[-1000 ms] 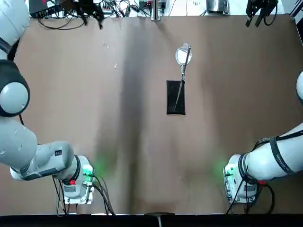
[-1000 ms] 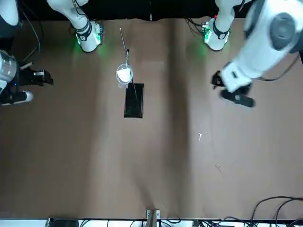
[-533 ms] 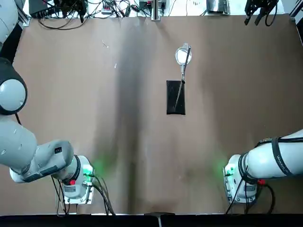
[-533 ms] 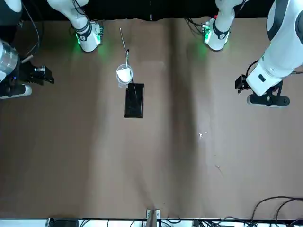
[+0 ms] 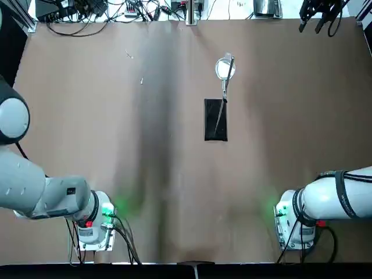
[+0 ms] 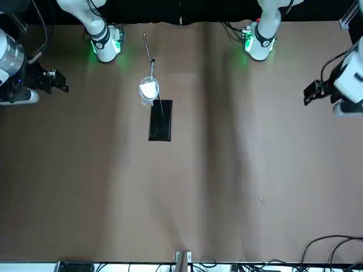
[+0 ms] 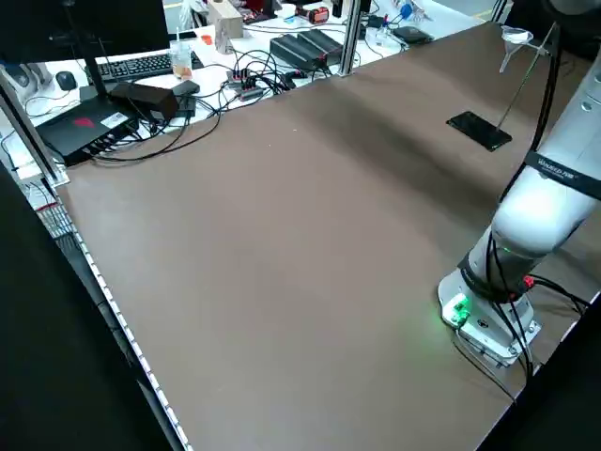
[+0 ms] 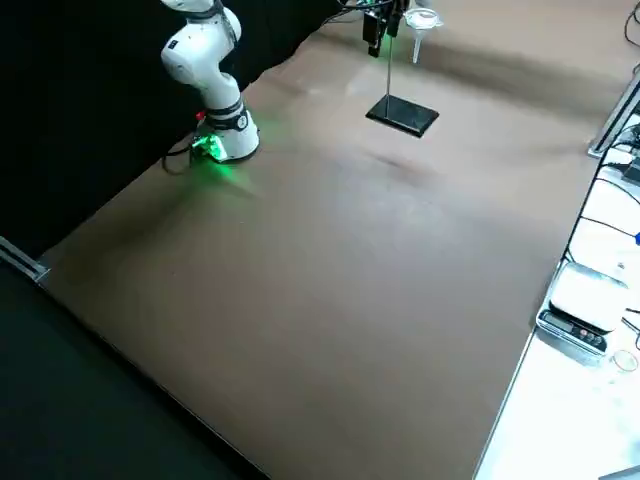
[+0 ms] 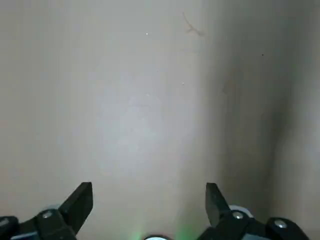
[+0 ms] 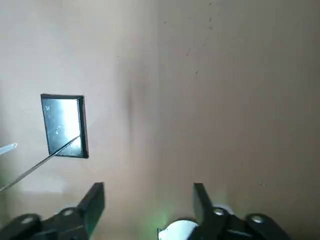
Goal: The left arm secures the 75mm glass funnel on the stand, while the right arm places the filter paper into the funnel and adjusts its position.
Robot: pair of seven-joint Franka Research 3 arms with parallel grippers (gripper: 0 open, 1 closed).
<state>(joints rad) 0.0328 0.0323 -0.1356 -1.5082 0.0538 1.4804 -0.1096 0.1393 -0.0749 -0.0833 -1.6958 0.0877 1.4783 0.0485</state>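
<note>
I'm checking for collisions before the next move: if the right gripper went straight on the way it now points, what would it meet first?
Probably bare table. The right gripper, fingers open, looks down on brown tabletop; the stand with its black base sits off to one side of that line, not between the fingers. Depth is unclear, but nothing else appears in the way.

Table (image 5: 174, 174) mostly bare brown surface; wide open room on both sides of centre.

Sole obstacle on surface: stand (image 5: 215, 119), black base right of centre, thin rod leaning toward far edge, ring at top carrying funnel (image 5: 225, 68) with filter paper (image 6: 148, 89) inside.

Left gripper (image 6: 320, 90) pulled out to table's left edge, fingers apart over bare surface. Right gripper (image 6: 54, 82) at right edge, fingers apart, well apart from stand.

Cables (image 5: 104, 11) and boxes crowd far edge, off table.
</note>
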